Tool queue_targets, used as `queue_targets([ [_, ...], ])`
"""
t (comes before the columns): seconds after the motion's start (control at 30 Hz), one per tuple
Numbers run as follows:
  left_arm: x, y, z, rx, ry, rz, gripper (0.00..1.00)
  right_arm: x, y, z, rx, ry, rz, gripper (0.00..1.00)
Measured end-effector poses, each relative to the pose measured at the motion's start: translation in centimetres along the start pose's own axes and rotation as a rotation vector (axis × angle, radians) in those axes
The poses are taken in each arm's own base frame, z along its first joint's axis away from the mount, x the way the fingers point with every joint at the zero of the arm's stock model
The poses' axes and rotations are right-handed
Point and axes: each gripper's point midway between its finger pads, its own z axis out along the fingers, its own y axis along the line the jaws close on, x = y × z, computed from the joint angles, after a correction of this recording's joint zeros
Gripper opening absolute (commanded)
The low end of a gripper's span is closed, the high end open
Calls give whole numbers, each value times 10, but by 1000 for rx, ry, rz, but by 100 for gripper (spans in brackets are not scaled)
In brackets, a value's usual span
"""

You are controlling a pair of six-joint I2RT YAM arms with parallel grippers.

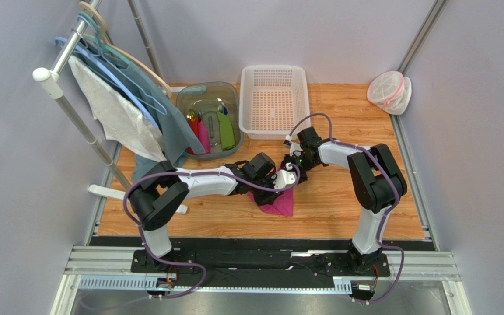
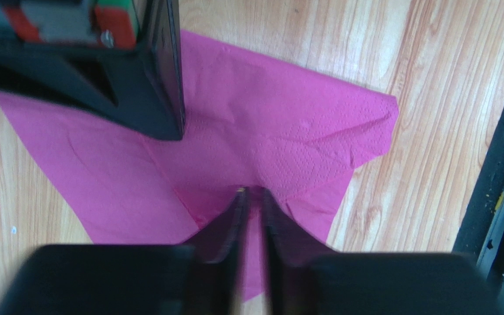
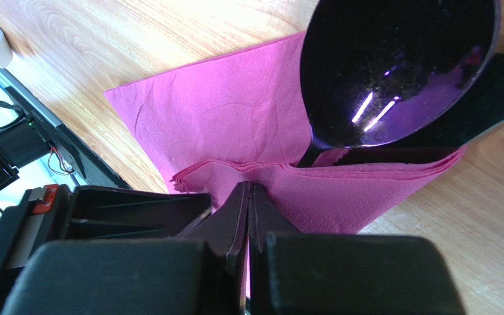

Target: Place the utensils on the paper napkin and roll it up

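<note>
The right fingers (image 3: 233, 220) pinch a fold of the paper napkin (image 3: 222, 111) over the purple spoon (image 3: 392, 65), its bowl pointing away from them; whether the left fingers (image 2: 229, 226) grip anything is unclear.

You had bright, even overhead light; the top view was sharp, shadows soft on the orange wooden tabletop (image 1: 340, 210). Both wrist views blurred the near black fingers (image 2: 225, 230), and white glints streaked the glossy dark purple plastic spoon (image 3: 399, 65).
</note>
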Motion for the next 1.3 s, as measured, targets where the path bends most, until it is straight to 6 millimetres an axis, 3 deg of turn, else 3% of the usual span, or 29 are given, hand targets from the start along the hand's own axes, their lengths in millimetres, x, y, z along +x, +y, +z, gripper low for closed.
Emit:
queue_targets([
  [0.13,15,-7,-31,-14,-13,-84,47,0,0,0,0,0,1,0],
  [0.2,19,3,-49,-42,-34,-150,51,0,0,0,0,1,1,0],
  [0.33,16,23,-82,-100,-103,-312,71,0,0,0,0,1,2,0],
  [0.43,28,35,-90,-121,-114,-453,75,0,0,0,0,1,3,0],
  [0.7,69,40,-73,-70,-40,-745,72,0,0,1,0,2,14,0],
  [1.0,37,43,-44,126,-126,-907,61,0,0,1,2,1,26,0],
  [1.3,17,38,-28,302,-177,-1002,59,0,0,1,4,0,37,0],
])
